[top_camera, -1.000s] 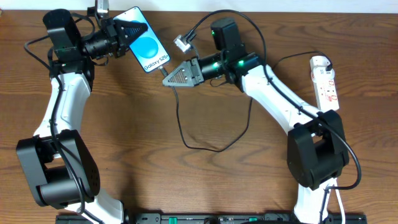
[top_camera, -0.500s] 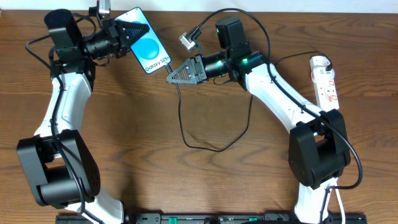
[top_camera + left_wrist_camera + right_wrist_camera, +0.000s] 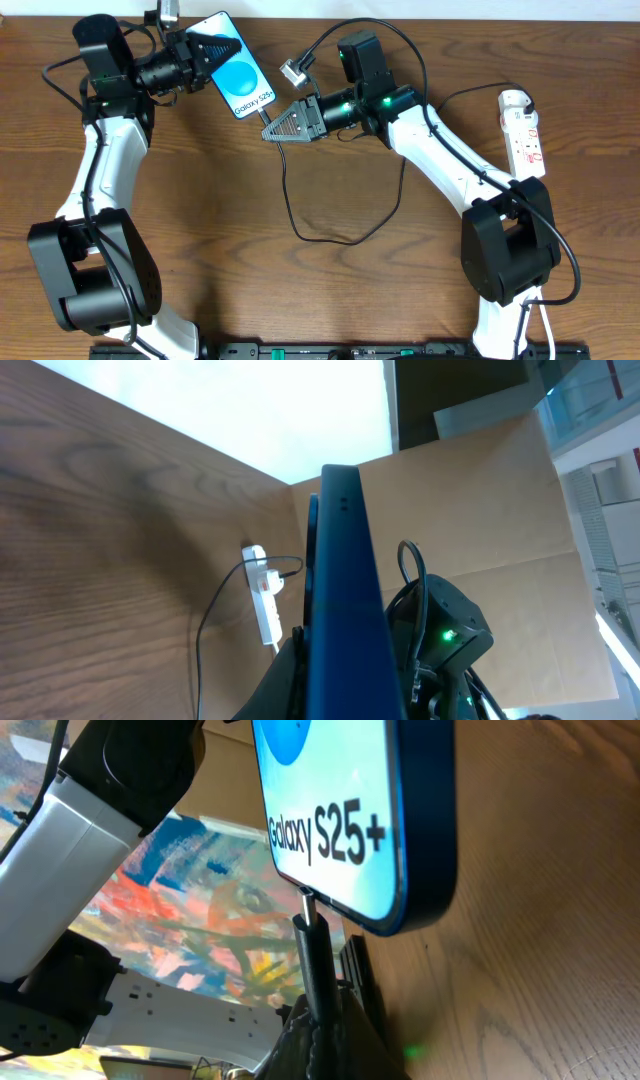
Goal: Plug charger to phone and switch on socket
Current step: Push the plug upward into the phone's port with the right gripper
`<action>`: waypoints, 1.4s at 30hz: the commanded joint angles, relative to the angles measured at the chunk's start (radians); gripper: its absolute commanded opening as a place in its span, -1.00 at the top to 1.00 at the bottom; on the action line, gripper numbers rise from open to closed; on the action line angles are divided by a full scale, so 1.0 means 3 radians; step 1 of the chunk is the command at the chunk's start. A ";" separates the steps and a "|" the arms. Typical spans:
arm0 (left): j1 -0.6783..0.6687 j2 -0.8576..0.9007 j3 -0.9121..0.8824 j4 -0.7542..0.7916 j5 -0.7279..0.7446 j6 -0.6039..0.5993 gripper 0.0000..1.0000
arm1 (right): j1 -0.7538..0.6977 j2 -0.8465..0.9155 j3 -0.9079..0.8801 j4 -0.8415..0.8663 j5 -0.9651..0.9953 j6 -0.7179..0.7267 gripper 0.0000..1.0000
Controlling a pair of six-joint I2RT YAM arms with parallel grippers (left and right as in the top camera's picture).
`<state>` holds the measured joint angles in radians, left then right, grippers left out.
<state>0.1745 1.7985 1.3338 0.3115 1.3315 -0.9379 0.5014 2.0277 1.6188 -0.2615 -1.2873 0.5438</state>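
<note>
The phone (image 3: 241, 78) with its blue "Galaxy S25+" screen lies tilted at the back left; my left gripper (image 3: 214, 48) is shut on its far end. It fills the left wrist view edge-on (image 3: 345, 590) and shows in the right wrist view (image 3: 350, 810). My right gripper (image 3: 272, 128) is shut on the charger (image 3: 290, 195) near its plug tip (image 3: 308, 905), which touches the phone's bottom edge. The black cable loops over the table. The socket (image 3: 525, 130) lies at the far right, also seen in the left wrist view (image 3: 262, 592).
The charger cable runs back under my right arm and on towards the socket. The small metal-coloured thing by the right wrist is the wrist camera. The table's back edge lies just behind the phone.
My right gripper still holds the charger tip at the phone's bottom edge. The left gripper and phone have not moved.
</note>
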 commanded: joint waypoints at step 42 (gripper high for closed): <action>-0.0014 -0.0047 0.0042 0.0032 -0.0019 -0.0116 0.85 | -0.0008 -0.0046 0.0032 0.0086 -0.0034 0.0006 0.98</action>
<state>0.1841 1.7985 1.3338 0.3122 1.3243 -0.9714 0.5003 2.0277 1.6188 -0.2413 -1.2869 0.5446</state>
